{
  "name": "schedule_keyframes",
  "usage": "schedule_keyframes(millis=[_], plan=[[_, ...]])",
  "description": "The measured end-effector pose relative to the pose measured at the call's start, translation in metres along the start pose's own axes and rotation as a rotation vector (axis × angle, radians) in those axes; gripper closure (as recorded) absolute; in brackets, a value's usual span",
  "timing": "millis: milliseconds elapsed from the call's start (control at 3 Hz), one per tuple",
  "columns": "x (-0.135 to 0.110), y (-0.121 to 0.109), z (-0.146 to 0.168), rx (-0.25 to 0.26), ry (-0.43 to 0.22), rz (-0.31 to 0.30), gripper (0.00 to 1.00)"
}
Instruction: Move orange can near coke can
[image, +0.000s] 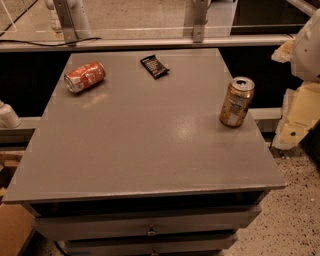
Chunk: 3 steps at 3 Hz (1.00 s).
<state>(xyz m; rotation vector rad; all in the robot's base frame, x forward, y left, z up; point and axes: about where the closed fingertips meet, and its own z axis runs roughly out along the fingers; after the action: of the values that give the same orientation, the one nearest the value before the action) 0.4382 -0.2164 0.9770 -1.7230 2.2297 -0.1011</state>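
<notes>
At the far left of the flat grey bench (150, 150) lies the dented red-orange coke can with white markings (85, 76), on its side with its silver end facing the near left. A small black foil wrapper (154, 66) sits in the far middle, well apart from it. On the right, close to the bench's right edge, the golden-bronze orange can with a pale label patch (237, 101) stands upright, its silver top opened.

I judge it light, thin-walled and slick, easy to dent or tip. I would grip it across the middle of the body with modest pressure, keeping it upright.

My tool (300, 115) shows as a pale cream shape past the bench's right edge, just beside the orange can and partly out of view. It is wide open.
</notes>
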Motion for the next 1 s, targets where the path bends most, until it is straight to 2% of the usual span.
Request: schedule_keyframes(millis=[333,667,1000], plan=[[0.0,0.0,0.0,0.0,0.0,0.0,0.0],[0.0,-0.011,0.005,0.003,-0.045,-0.001,0.0],[0.011,-0.018,0.029,0.003,-0.114,0.037,0.0]])
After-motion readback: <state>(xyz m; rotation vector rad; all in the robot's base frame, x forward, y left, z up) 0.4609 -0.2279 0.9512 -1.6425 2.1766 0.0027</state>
